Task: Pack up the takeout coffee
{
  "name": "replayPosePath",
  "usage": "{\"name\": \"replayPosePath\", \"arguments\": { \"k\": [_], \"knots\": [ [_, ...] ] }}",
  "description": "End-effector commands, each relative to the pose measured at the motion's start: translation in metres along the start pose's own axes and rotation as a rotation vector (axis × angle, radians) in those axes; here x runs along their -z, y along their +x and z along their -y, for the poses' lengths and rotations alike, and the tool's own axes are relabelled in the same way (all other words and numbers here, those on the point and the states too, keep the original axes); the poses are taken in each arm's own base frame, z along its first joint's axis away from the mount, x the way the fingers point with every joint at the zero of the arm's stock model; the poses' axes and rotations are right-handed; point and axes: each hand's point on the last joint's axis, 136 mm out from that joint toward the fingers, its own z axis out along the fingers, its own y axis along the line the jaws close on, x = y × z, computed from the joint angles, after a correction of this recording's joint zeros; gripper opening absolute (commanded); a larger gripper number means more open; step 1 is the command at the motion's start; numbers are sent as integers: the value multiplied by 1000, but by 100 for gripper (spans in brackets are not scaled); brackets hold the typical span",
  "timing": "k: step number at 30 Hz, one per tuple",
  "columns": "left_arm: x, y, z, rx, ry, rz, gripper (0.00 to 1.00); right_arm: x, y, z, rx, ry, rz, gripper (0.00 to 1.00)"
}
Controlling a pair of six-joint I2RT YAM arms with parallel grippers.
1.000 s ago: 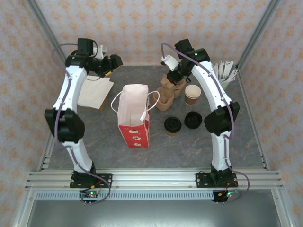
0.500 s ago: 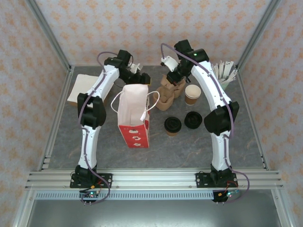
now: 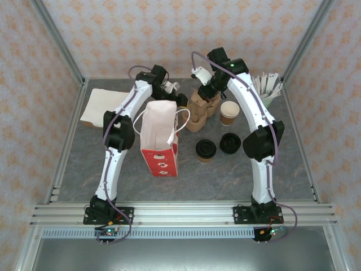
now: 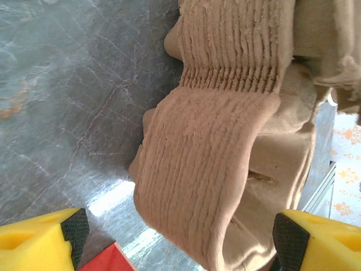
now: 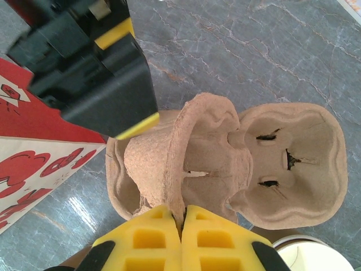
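**Q:** Where is the coffee?

**A:** The coffee [image 3: 206, 151] stands upright on the bench [image 3: 118, 175], lid on, right of centre in the top view. The bag [image 3: 159, 138] is to its left and a loose lid [image 3: 230, 143] is just beside it on the right. It is apart from both hands.

**Q:** And the hands?

**A:** The right hand [image 5: 181, 217] is pinched closed on the centre ridge of the carrier [image 5: 225, 152]. The left hand [image 4: 179, 234] is open, its fingers wide to either side of the carrier wall and gripping nothing.

**Q:** How will the coffee handle?

**A:** I cannot tell whether it is filled. Empty, I judge it light and easily tipped. Filled, it would be heavier and liable to slosh. The paper wall looks thin and should buckle under a hard squeeze. The plastic lid looks slick and may pop off. I recommend a moderate grip across the wall just under the rim, where the lid stiffens it, and keeping it upright.
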Motion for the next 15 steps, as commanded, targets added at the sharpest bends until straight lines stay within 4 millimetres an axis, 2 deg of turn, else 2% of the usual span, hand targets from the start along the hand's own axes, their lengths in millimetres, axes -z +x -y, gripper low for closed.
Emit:
{"name": "replayPosePath", "arguments": {
  "k": [1,6,15],
  "knots": [
    [-6,4,7,-11,-6,-20,88,-1,-9,5,-1,8,39,3],
    [-20,5,-10,10,-84,-29,84,3,-14,3,-6,-1,61,3],
    [-29,12,-28,30,-150,-61,79,19,-26,5,6,24,113,2]
  ]
}}
